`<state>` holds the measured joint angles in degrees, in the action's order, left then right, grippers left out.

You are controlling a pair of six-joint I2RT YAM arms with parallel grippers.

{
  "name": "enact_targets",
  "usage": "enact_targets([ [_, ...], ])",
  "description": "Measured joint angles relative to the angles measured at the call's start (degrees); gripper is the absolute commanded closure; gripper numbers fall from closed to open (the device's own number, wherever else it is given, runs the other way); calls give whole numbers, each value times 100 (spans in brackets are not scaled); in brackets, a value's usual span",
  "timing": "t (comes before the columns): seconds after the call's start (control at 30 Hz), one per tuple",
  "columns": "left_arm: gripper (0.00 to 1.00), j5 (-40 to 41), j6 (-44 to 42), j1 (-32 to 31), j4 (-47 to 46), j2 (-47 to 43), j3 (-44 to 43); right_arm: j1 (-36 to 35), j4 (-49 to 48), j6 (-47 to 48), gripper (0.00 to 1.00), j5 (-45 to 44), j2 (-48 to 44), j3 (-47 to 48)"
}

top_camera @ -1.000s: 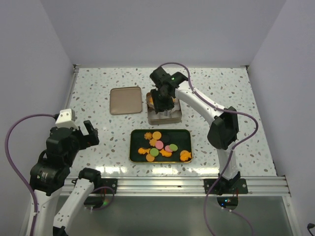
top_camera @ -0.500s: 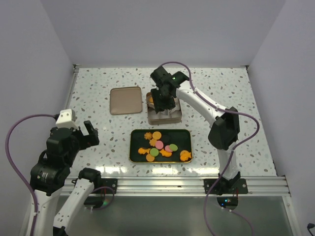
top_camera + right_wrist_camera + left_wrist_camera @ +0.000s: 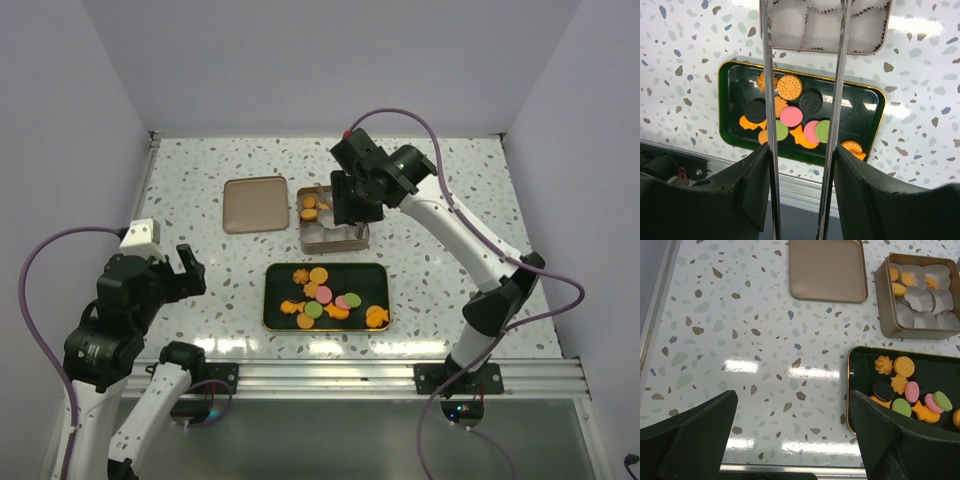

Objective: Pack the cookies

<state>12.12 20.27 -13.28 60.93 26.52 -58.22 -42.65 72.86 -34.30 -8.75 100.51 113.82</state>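
The cookies [image 3: 325,298] lie loose in a black gold-rimmed tray [image 3: 375,275]: orange, pink, green and dark ones. A few orange cookies [image 3: 311,208] sit in the left cups of the open metal tin [image 3: 330,245]. My right gripper [image 3: 350,218] hovers over the tin's right half. In the right wrist view its two long thin metal fingers [image 3: 769,100] stand apart with nothing between them, and the tips run off the top edge by the tin [image 3: 875,45]. My left gripper [image 3: 790,440] is wide open over bare table, left of the tray [image 3: 852,390].
The tin's lid [image 3: 254,204] lies flat to the left of the tin. White paper cups [image 3: 925,300] line the tin. The table's metal front rail [image 3: 330,375] runs just beyond the tray's near side. Walls close in the table on three sides.
The right gripper has shifted right over the tin, its jaws parting slightly, and the arm's elbow has swung out to the right. This uncovers the orange cookies in the tin's left cups. The left arm barely moved.
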Motion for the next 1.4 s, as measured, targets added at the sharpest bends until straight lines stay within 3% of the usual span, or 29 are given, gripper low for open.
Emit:
enact_targets([
  [0.2, 0, -74, -35, -48, -55, 146, 59, -529, 249, -544, 48, -293, -675, -616],
  [0.6, 0, -22, -42, -68, -306, 26, 306, -1445, -186, -1167, 48, -63, -1770, -2986],
  [1.07, 0, 20, -44, -68, -409, -245, 339, -1445, -955, -870, 48, -7, -1484, -3145],
  [1.4, 0, 107, -44, -107, -442, -251, 376, -1445, -953, -813, 47, -55, -1226, -3202],
])
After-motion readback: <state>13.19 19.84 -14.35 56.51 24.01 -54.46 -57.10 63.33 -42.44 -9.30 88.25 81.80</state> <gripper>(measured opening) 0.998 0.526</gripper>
